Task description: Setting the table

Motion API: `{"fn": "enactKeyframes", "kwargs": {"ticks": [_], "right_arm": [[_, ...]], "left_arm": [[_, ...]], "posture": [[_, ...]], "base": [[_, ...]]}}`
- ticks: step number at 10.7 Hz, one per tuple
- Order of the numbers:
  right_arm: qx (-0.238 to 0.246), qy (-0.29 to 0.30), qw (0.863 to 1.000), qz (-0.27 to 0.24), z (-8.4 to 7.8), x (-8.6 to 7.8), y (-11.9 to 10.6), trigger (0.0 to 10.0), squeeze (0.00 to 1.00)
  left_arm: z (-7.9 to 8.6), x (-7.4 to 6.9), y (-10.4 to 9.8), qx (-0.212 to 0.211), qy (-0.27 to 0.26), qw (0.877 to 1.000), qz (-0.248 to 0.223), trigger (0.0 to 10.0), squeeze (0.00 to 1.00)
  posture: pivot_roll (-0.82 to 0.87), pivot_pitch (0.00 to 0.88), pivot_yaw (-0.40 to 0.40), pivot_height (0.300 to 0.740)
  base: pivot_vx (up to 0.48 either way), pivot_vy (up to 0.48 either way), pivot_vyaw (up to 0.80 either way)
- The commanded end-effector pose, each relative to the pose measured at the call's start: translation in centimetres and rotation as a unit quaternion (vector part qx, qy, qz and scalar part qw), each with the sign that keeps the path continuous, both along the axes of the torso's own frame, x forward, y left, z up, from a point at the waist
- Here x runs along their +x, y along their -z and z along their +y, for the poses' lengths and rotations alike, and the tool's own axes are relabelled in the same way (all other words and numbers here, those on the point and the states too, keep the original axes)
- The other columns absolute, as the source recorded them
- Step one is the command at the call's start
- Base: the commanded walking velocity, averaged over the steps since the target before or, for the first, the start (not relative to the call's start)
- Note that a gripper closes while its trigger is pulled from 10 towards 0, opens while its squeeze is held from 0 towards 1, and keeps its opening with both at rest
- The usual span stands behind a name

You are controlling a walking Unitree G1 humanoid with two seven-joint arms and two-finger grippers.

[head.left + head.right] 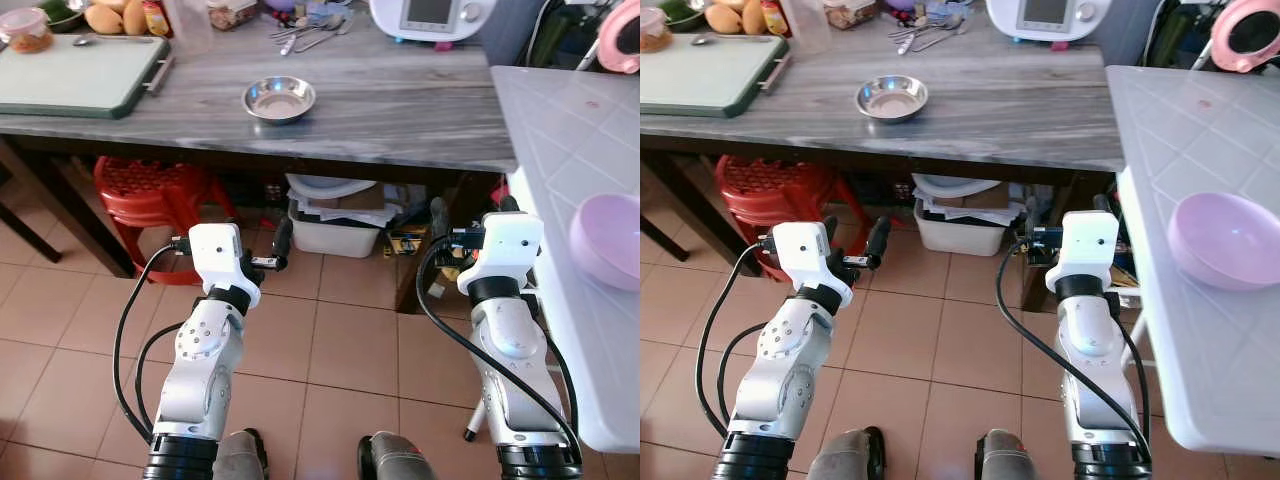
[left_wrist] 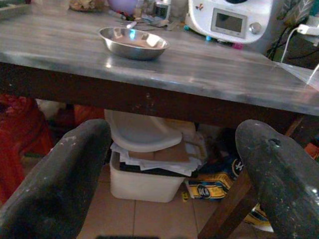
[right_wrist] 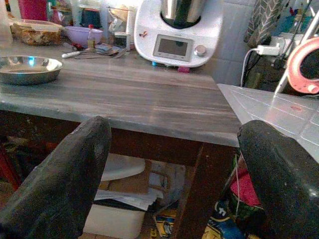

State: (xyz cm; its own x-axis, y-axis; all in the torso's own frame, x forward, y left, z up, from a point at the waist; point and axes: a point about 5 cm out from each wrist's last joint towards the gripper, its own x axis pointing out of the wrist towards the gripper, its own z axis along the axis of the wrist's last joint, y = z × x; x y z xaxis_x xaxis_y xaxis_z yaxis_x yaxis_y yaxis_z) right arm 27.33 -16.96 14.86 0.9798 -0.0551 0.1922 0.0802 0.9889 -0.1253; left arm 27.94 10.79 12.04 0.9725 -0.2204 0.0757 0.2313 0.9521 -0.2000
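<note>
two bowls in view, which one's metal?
The steel bowl on the grey wooden table. The other, the pink bowl, sits on the white table to the right.

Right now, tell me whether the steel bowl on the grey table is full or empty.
Empty. The steel bowl sits upright on the grey table, and its bare shiny bottom shows in the head views.
</note>
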Motion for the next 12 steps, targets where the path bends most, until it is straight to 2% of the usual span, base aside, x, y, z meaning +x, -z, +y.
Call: {"fn": "enactKeyframes", "kwargs": {"ticks": [1,3,10,12], "right_arm": [[0.004,-0.001,1.000,-0.006,0.12,0.12,-0.33,10.0,0.00],[0.005,-0.002,1.000,-0.005,0.16,0.15,-0.23,10.0,0.00],[0.010,-0.004,1.000,0.000,0.27,0.33,-0.12,10.0,0.00],[0.011,-0.005,1.000,-0.001,0.38,0.38,-0.13,10.0,0.00]], "left_arm": [[-0.09,-0.02,-0.16,0.000,-0.001,1.000,0.001,10.0,0.00],[-0.16,-0.01,-0.17,0.001,0.001,1.000,0.001,10.0,0.00],[-0.40,0.16,-0.25,0.000,0.004,1.000,0.000,10.0,0.00],[-0.44,0.19,-0.41,0.001,0.006,1.000,-0.006,10.0,0.00]], "posture": [[-0.04,0.146,0.028,0.740],[-0.03,0.146,0.028,0.740],[-0.04,0.145,0.029,0.740],[-0.04,0.145,0.030,0.740]], "base": [[0.000,0.000,0.00],[-0.120,0.000,0.00],[-0.278,0.000,-0.07],[0.000,0.000,0.00]]}}
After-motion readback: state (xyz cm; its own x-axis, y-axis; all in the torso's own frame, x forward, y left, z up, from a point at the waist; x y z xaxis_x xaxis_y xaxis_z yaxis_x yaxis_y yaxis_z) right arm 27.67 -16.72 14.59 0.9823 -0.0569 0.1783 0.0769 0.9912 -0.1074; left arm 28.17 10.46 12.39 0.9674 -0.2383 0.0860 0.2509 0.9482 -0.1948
